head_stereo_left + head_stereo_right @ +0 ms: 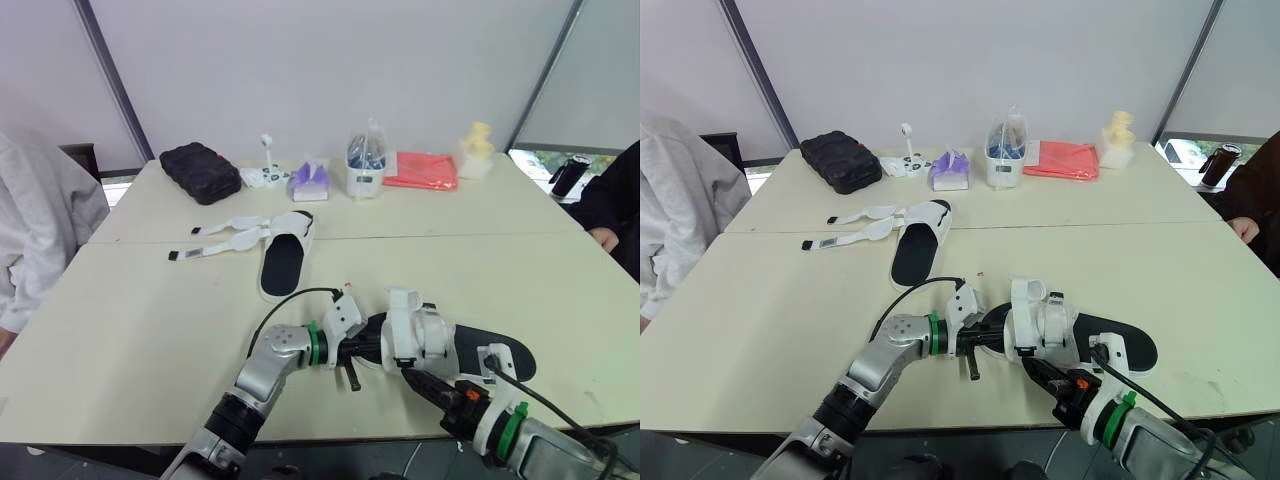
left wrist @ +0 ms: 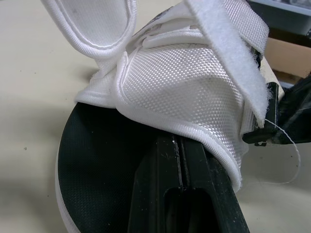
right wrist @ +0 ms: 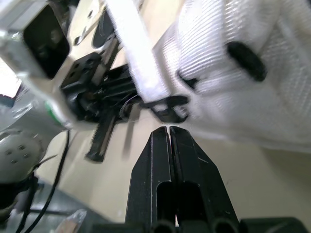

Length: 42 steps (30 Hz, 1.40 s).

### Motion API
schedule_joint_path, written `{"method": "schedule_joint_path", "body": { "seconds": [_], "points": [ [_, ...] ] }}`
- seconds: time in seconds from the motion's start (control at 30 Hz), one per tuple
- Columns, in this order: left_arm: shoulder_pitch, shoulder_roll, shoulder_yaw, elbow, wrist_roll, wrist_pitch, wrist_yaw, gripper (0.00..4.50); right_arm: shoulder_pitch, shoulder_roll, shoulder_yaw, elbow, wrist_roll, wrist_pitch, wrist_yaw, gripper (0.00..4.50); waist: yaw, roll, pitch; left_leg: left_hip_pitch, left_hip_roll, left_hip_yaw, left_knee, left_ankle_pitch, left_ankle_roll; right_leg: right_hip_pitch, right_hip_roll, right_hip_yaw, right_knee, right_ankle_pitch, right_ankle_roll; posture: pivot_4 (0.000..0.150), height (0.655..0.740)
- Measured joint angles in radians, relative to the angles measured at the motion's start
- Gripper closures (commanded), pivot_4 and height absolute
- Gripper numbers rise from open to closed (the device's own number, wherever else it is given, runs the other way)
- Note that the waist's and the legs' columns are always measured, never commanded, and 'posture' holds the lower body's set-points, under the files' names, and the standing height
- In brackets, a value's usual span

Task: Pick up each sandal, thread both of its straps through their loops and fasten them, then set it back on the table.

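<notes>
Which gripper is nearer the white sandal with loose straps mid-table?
Left. The left gripper is at the left end of the near black-soled white sandal, toward the loose-strapped white sandal; the right gripper is farther, near the table edge.

The left arm [image 1: 268, 362] reaches in from the lower left with its elbow bent and its forearm turned toward the right. Its gripper [image 2: 178, 151] has the fingers pressed together, tucked under the edge of the white upper of the sandal [image 2: 184, 82]. The right arm [image 1: 500, 415] comes up from the lower right. Its gripper [image 3: 169, 133] is closed on nothing, the fingers flat against each other.
</notes>
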Motion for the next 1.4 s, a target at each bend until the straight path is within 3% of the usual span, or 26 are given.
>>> {"method": "schedule_joint_path", "body": {
  "seconds": [0.3, 0.6, 1.4],
  "points": [
    [0.0, -0.001, 0.0, 0.001, -0.001, 0.0, -0.001, 4.5, 0.076, -0.079, 0.004, -0.027, -0.029, -0.017, 0.098, 4.47, 0.0, -0.001, 0.0, 0.0, 0.0, 0.0, 0.0, 0.0, 0.0, 0.0, 0.0, 0.0, 0.0, 0.0, 0.0, 0.15, 0.74],
    [0.0, 0.0, 0.0, 0.004, -0.014, 0.001, -0.005, 4.5, 0.06, -0.105, -0.027, -0.031, -0.066, -0.09, 0.156, 0.07, 0.0, -0.001, 0.0, -0.002, 0.0, 0.0, 0.0, 0.0, 0.0, -0.001, 0.0, 0.0, -0.001, 0.0, 0.001, 0.15, 0.74],
    [-0.001, 0.003, 0.003, -0.007, -0.022, 0.024, -0.002, 4.5, -0.026, -0.103, 0.01, -0.022, -0.057, -0.087, 0.141, 0.07, -0.002, -0.001, 0.0, -0.002, 0.0, 0.0, 0.0, 0.0, 0.0, -0.002, 0.0, 0.0, -0.001, 0.0, 0.0, 0.15, 0.74]
  ]
}}
